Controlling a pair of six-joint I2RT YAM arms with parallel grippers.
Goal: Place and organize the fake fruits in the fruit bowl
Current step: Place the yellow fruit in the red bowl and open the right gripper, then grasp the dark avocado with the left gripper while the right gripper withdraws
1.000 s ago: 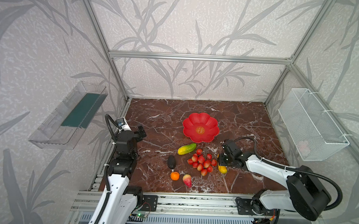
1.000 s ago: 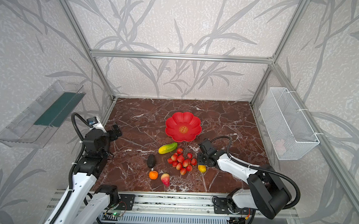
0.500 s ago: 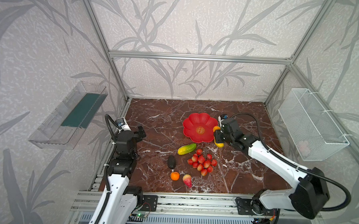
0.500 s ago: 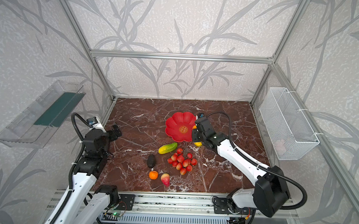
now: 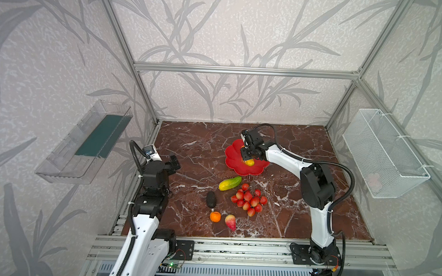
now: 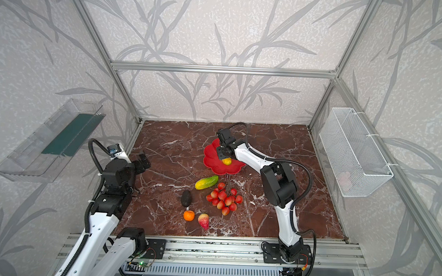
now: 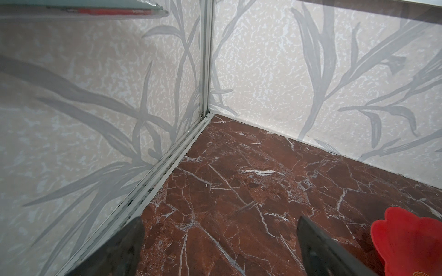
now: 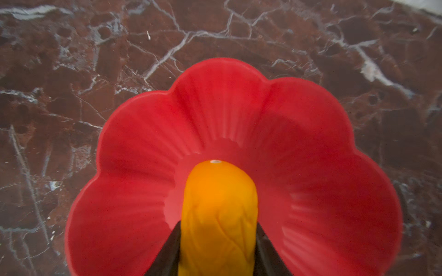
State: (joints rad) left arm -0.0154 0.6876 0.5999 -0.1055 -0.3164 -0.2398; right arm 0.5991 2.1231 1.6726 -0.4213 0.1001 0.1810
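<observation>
Near the centre of both top views, the right jaws pinch a yellow-orange fruit [image 5: 249, 162] over the red bowl [image 5: 233, 157]. The left jaws stand spread at left. Mango [image 5: 229, 183], avocado [image 5: 211, 199], orange [image 5: 215, 216], peach [image 5: 231, 221] and berries [image 5: 248, 200] lie below it.

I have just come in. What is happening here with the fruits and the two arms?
The right gripper holds a yellow fruit in or just above the middle of the red bowl; I cannot tell if it touches. The left gripper hangs open and empty at the table's left side. The mango, avocado, orange, peach and berries lie on the table, outside the bowl.
</observation>
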